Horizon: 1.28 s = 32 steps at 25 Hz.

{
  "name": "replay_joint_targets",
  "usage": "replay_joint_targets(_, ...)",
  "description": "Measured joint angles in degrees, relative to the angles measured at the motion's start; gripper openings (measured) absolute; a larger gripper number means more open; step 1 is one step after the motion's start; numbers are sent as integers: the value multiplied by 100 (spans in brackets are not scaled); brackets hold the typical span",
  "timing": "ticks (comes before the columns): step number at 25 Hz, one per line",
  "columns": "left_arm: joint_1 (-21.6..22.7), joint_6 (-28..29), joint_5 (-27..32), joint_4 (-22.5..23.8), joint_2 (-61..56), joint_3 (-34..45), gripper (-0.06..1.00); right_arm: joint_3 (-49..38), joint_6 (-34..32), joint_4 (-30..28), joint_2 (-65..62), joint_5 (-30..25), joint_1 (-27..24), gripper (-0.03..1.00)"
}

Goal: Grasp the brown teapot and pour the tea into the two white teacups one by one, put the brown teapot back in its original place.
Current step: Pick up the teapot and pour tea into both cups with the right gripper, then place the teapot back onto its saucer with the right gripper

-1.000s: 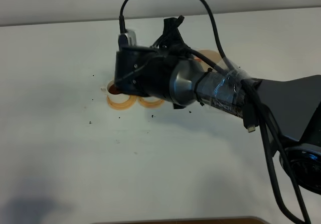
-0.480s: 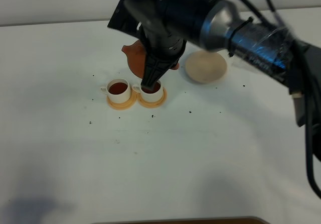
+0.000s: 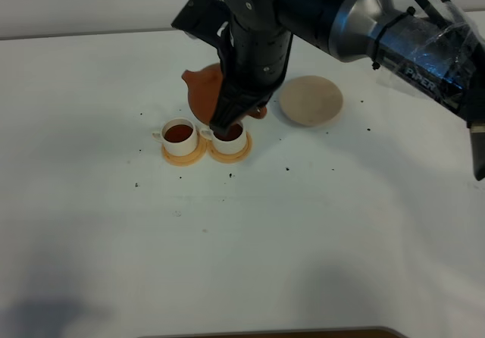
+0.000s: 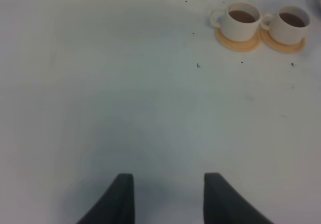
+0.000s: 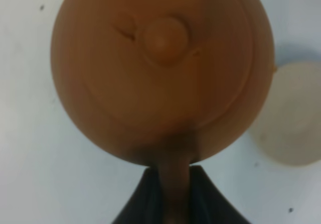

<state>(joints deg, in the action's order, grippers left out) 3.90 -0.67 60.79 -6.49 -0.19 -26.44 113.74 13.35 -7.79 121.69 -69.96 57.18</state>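
Note:
The brown teapot hangs in the air just behind the two white teacups, its spout pointing left. My right gripper is shut on its loop handle; in the right wrist view the lid and knob fill the frame. The left teacup and the right teacup each hold dark tea and stand on orange coasters. The pale cream saucer lies bare to the right of the teapot. My left gripper is open over bare table, well short of the teacups.
The dark right arm reaches in from the upper right and covers part of the right cup. Small dark specks dot the white table. A wall edge runs along the back.
The right arm has barely moved since the last high view, with both cups and the saucer still in sight. The teapot stays gripped behind the cups.

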Motion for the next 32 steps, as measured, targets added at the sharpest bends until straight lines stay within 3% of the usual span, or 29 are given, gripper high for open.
replay_joint_targets(6, 0, 7, 0, 0, 0, 0, 37, -1244, -112, 28, -464, 164, 0, 13)
replay_joint_targets(14, 0, 7, 0, 0, 0, 0, 37, -2580, -206, 151, -575, 1786, 0, 13)
replay_joint_targets(23, 0, 7, 0, 0, 0, 0, 37, -2764, -212, 244, -912, 2048, -171, 13)
replay_joint_targets(28, 0, 7, 0, 0, 0, 0, 37, -2764, -217, 237, -1036, 2180, -741, 13)
replay_joint_targets(32, 0, 7, 0, 0, 0, 0, 37, -2764, -212, 233, -1036, 2649, -1233, 13)
